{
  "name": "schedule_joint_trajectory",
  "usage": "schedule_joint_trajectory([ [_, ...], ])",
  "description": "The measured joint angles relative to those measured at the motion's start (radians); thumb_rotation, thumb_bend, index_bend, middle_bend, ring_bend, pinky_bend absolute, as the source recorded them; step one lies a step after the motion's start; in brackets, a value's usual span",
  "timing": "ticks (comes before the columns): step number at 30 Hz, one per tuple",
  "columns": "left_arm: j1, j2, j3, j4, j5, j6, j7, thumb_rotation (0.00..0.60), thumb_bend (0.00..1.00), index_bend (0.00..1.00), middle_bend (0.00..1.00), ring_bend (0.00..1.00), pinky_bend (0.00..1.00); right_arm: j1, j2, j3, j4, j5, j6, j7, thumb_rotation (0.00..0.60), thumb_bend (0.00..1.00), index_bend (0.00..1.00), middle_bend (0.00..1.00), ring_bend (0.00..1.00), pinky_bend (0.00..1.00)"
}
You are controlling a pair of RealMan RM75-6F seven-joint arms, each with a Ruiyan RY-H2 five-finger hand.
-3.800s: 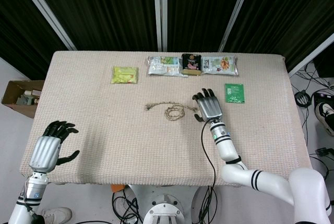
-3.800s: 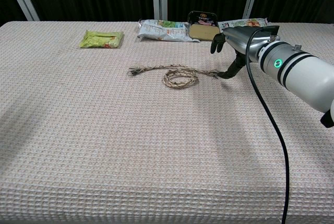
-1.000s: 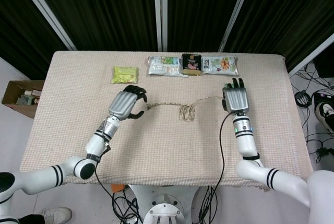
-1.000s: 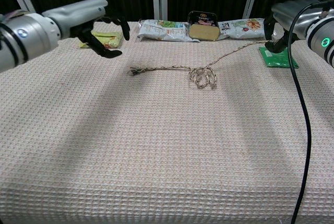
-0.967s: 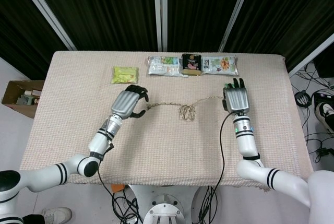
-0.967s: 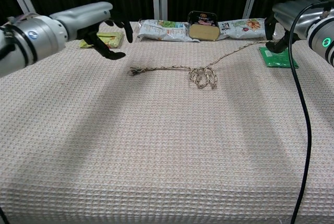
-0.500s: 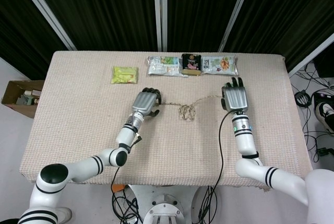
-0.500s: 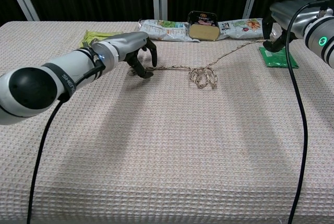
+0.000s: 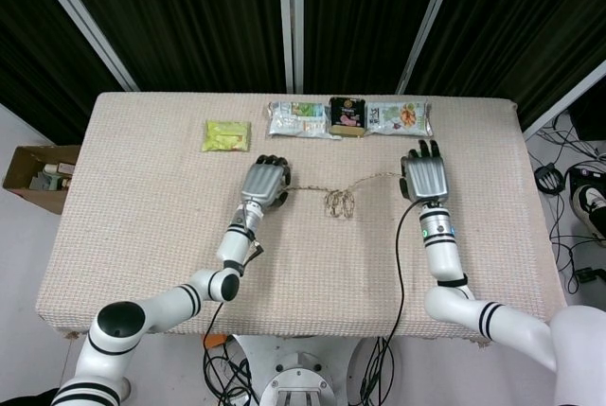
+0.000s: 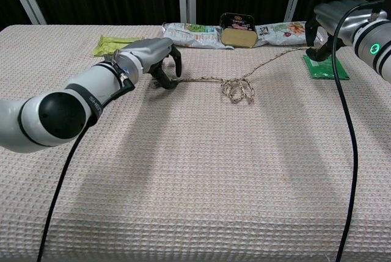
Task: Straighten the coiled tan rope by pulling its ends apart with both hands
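Observation:
The tan rope [image 9: 339, 201] lies across the middle of the table, with a small loose coil [image 10: 238, 89] at its centre. My left hand [image 9: 263, 184] sits over the rope's left end, and the fingers [image 10: 176, 66] and thumb curl down around it, hiding the tip. From the coil the rope rises to the right into my right hand [image 9: 428, 177], which grips the right end just above the table [image 10: 183, 170]. Between coil and right hand the rope [image 10: 272, 60] runs nearly straight.
A yellow-green packet [image 9: 226, 135] lies back left. Along the far edge sit a snack bag [image 9: 298, 119], a black tin [image 9: 347, 114] and another bag [image 9: 400, 118]. A green packet [image 10: 325, 66] lies under my right hand. A cardboard box [image 9: 38, 174] stands on the floor at left.
My left hand has swept in from the left and settled on the rope's left end, fingers curling around it. The right hand has moved to the right and slightly up, holding the other end.

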Motion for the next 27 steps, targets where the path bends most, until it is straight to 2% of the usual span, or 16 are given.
schedule_joint_trajectory([
  [10, -0.005, -0.025, -0.008, 0.041, -0.002, -0.01, 0.001, 0.6, 0.39, 0.53, 0.21, 0.13, 0.14, 0.001, -0.003, 0.0, 0.003, -0.003, 0.004, 0.009, 0.6, 0.52, 0.67, 0.38, 0.11, 0.15],
  [17, -0.002, -0.027, -0.013, 0.043, 0.008, -0.003, -0.012, 0.6, 0.47, 0.59, 0.23, 0.13, 0.14, -0.003, -0.003, -0.002, 0.011, -0.003, 0.004, 0.016, 0.6, 0.52, 0.67, 0.38, 0.11, 0.15],
  [22, 0.02, -0.007, -0.008, 0.011, 0.027, 0.024, -0.029, 0.6, 0.54, 0.6, 0.23, 0.13, 0.14, -0.01, 0.011, -0.004, 0.003, -0.008, 0.008, 0.024, 0.6, 0.52, 0.67, 0.38, 0.11, 0.15],
  [27, 0.085, 0.056, 0.015, -0.079, 0.064, 0.09, -0.058, 0.6, 0.54, 0.61, 0.23, 0.13, 0.14, -0.035, 0.051, -0.01, -0.032, -0.029, 0.024, 0.051, 0.6, 0.53, 0.67, 0.38, 0.11, 0.15],
])
